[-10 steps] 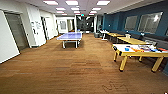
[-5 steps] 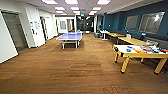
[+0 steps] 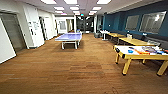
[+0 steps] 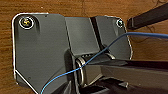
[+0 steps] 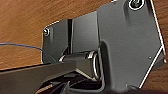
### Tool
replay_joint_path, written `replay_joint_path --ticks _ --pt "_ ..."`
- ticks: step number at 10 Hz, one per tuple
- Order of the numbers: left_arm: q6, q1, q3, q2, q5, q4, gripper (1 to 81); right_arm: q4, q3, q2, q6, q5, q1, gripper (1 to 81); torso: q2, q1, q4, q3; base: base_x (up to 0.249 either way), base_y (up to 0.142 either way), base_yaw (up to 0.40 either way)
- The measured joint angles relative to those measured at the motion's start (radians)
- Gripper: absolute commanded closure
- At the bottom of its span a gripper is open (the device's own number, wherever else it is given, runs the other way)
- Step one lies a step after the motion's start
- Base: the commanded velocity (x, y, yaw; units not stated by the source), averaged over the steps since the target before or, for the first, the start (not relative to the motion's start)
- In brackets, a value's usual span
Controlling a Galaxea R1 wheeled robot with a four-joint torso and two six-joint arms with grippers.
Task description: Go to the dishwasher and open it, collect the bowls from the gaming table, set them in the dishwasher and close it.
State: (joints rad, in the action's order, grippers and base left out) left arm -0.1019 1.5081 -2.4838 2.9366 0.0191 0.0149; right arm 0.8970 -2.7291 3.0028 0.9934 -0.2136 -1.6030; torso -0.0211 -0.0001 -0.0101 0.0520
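1. Head view: a long room with a brown wood-plank floor point(image 3: 75, 72) of streaky grain, and rectangular ceiling light panels point(image 3: 70, 2) overhead.
2. The gaming table point(image 3: 140, 56), rectangular, with a white tabletop, yellow edge and splayed yellow legs, stands at the right of my view on the floor. Colourful flat boards and small blue items lie on its top; too blurred to tell their shapes.
3. A pale blue table-tennis table point(image 3: 70, 37) stands mid-room, well apart from the gaming table.
4. Yellow-topped long desks point(image 3: 135, 41) run along the dark blue right wall, behind the gaming table.
5. Left wrist view: a thin blue cable point(image 4: 100, 53) curves across my matte dark plate, wood floor beneath.
6. My end effectors: I cannot tell whether either one's fingers are apart or together.
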Motion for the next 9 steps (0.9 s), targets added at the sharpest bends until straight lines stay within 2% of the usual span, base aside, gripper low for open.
replay_joint_path --ticks 1,2,4,5,6,7,9 --pt "0.0 0.0 0.0 -0.001 0.0 0.0 1.0 -0.099 0.0 0.001 -0.106 0.018 -0.004 1.0 0.0 0.0 0.0 0.0 0.191 0.0 0.0" --pt "0.0 -0.001 0.0 -0.001 0.001 0.0 1.0 -0.21 -0.001 0.004 -0.239 0.047 -0.003 1.0 0.0 0.0 0.0 0.0 0.191 0.0 0.0" --pt "0.0 0.0 0.0 -0.002 0.0 0.0 1.0 -0.483 -0.001 0.017 -0.531 0.088 -0.001 1.0 0.0 0.0 0.0 0.0 0.191 0.0 0.0" --pt "0.0 0.0 0.0 -0.002 0.0 0.0 1.0 -0.588 0.0 0.025 -0.63 0.087 0.0 1.0 0.0 0.0 0.0 0.0 0.191 0.0 0.0" --pt "0.0 0.0 0.0 -0.001 0.0 0.0 1.0 -0.655 0.003 0.025 -0.689 0.087 0.005 1.0 0.0 0.0 0.0 0.0 0.191 0.0 0.0" --pt "0.0 0.0 0.0 -0.001 0.0 0.0 1.0 -0.681 0.014 0.022 -0.706 0.091 0.011 1.0 0.0 0.0 0.0 0.0 0.191 0.0 0.0" --pt "0.0 0.0 0.0 -0.001 0.0 0.0 1.0 -0.682 0.029 0.019 -0.714 0.095 0.026 1.0 0.0 0.0 0.0 0.0 0.191 0.0 0.0"
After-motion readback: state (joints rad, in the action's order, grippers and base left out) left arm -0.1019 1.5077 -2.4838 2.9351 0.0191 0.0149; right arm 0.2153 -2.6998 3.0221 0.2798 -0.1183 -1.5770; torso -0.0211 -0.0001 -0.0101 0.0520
